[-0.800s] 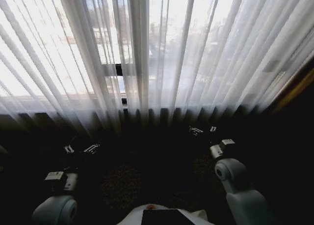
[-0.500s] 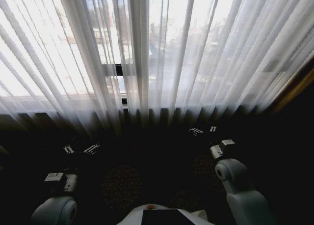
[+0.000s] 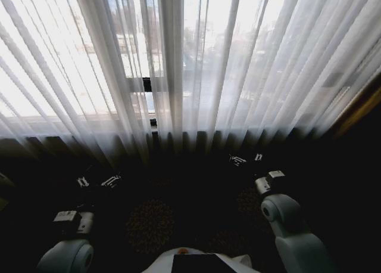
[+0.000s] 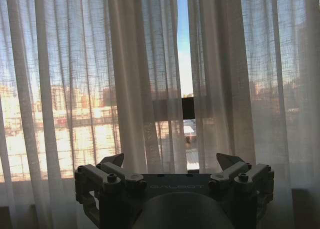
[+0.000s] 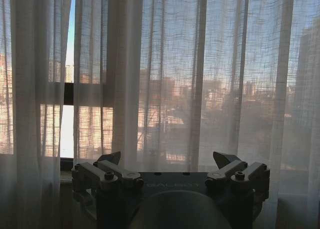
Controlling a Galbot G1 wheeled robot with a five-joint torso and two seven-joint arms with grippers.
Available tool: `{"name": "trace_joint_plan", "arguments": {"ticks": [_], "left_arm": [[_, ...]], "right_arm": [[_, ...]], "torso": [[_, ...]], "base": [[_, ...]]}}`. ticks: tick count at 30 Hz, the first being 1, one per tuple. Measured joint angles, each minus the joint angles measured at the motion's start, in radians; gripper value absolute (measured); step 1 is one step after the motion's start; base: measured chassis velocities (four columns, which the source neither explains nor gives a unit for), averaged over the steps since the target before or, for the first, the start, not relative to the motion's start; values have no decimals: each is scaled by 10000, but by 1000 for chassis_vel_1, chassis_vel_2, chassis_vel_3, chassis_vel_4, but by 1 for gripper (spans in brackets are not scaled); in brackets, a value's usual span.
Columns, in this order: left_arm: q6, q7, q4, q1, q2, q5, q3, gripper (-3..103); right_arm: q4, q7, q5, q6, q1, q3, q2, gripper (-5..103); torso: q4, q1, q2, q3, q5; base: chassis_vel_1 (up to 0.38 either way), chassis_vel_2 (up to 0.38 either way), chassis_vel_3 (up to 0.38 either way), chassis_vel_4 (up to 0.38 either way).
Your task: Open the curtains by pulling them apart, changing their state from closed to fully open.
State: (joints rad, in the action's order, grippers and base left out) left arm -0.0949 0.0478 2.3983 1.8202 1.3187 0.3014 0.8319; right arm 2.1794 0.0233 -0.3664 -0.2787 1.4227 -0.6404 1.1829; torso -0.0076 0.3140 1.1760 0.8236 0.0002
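Note:
The curtains (image 3: pixel 238 64) hang as sheer white pleated panels across the whole window, drawn together apart from a narrow slit (image 3: pixel 149 100) left of centre. My left gripper (image 3: pixel 95 180) is low in the dark in front of them, open and holding nothing. In the left wrist view it (image 4: pixel 172 164) faces the slit (image 4: pixel 182 64) and does not touch the fabric. My right gripper (image 3: pixel 246 158) is also open and holding nothing, short of the right panel. The right wrist view has it (image 5: pixel 167 161) facing the pleats, with the slit (image 5: pixel 67 89) off to one side.
A dark window frame bar (image 3: pixel 147 84) shows through the slit. A wooden edge (image 3: pixel 357 109) runs at the far right. The floor under the arms is dark carpet with round patterned spots (image 3: pixel 147 225). The curtain hems (image 3: pixel 196 136) end just above the floor.
The whole head view has shifted slightly, so the camera moved a little. Both grippers stay open and keep their places, and the curtains hang as before.

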Motion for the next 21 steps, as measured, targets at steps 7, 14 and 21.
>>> {"name": "trace_joint_plan", "arguments": {"ticks": [7, 14, 21], "left_arm": [[130, -1, 1, 74, 40, -76, -6, 100], [291, 2, -56, 122, 65, -112, -5, 100], [393, 12, -124, 148, 80, -166, -40, 100]], "right_arm": [[5, 0, 1, 5, 17, 0, 14, 100], [-208, -100, 161, 300, 70, -8, 44, 100], [-344, -278, 167, 464, 96, -45, 60, 100]], "torso": [[2, 1, 0, 0, 2], [-1, 1, 0, 0, -1], [3, 1, 2, -2, -8]], "base": [[261, 250, -267, -270], [309, 310, -318, -316], [154, 176, -135, -157]]}}
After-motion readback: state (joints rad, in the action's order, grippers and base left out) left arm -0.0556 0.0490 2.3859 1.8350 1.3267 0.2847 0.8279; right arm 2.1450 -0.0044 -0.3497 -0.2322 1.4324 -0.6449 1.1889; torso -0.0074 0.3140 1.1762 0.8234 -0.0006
